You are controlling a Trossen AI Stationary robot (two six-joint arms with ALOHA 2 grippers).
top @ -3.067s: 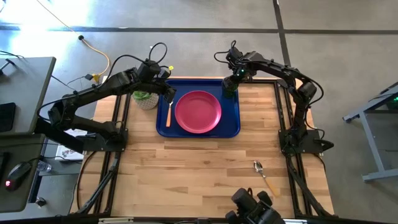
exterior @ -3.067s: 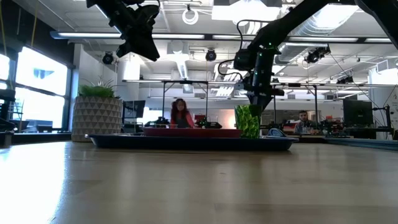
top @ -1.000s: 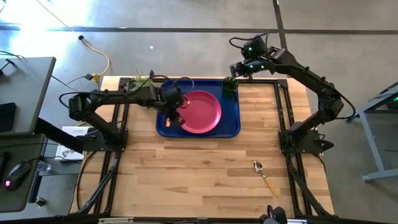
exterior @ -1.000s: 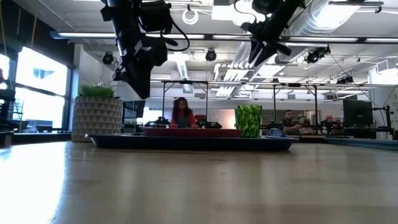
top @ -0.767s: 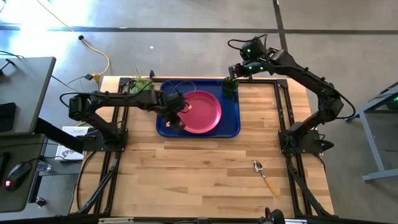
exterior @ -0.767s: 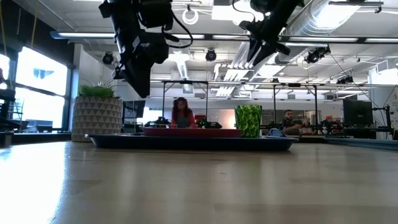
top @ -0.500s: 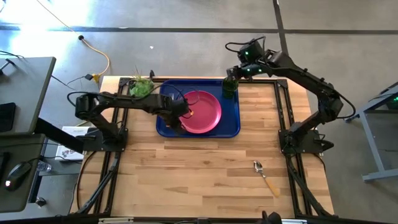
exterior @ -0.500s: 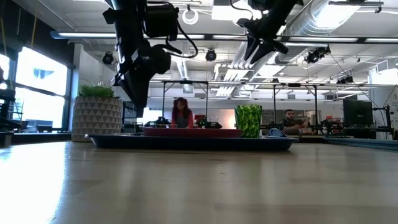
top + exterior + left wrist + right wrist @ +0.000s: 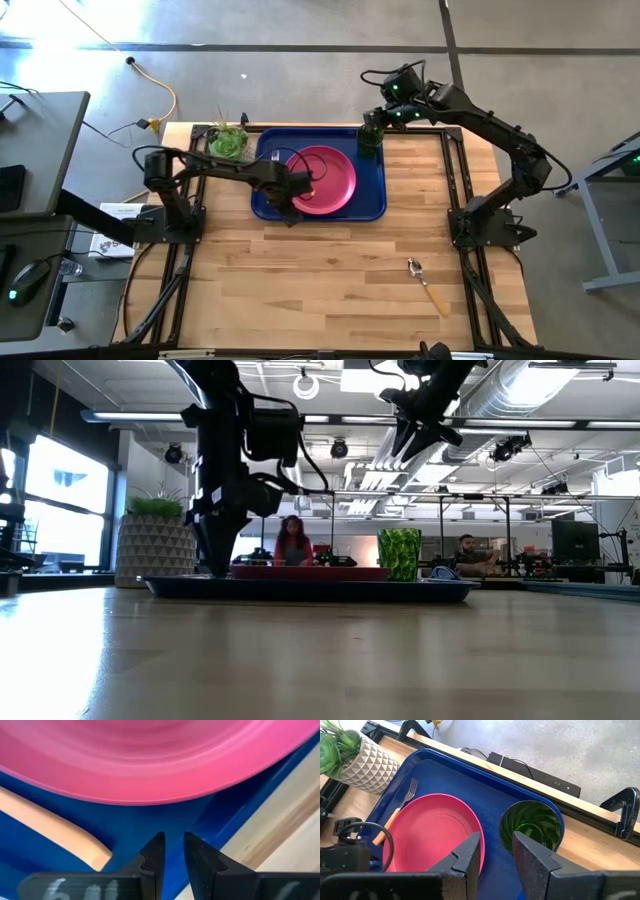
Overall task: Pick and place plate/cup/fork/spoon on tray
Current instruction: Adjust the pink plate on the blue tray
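Note:
The dark blue tray (image 9: pixel 370 195) lies at the table's far middle. On it the pink plate (image 9: pixel 330 180) lies flat, the green cup (image 9: pixel 370 137) stands upright in the far right corner, and the orange-handled fork (image 9: pixel 400 810) lies left of the plate. The spoon (image 9: pixel 428 284) lies on the table at the near right. My left gripper (image 9: pixel 291 210) is part open and low over the tray's near left part, between the plate's rim (image 9: pixel 150 795) and the fork's handle end (image 9: pixel 95 860). My right gripper (image 9: pixel 380 118) is part open and empty, high above the cup. My left gripper points down at the tray's floor (image 9: pixel 130 830), close to its near rim. Whether its fingertips touch the floor I cannot tell. It touches neither the plate nor the fork's handle.
A leafy plant in a pale pot (image 9: pixel 228 142) stands by the tray's far left corner. Bare wooden table (image 9: pixel 320 280) stretches from the tray to the near edge. People sit in the room beyond the table (image 9: pixel 292 545).
My left gripper has gone down and toward the table's near edge, from well above the tray's left part to just above its floor beside the plate. The plate, cup, fork and spoon have stayed in place.

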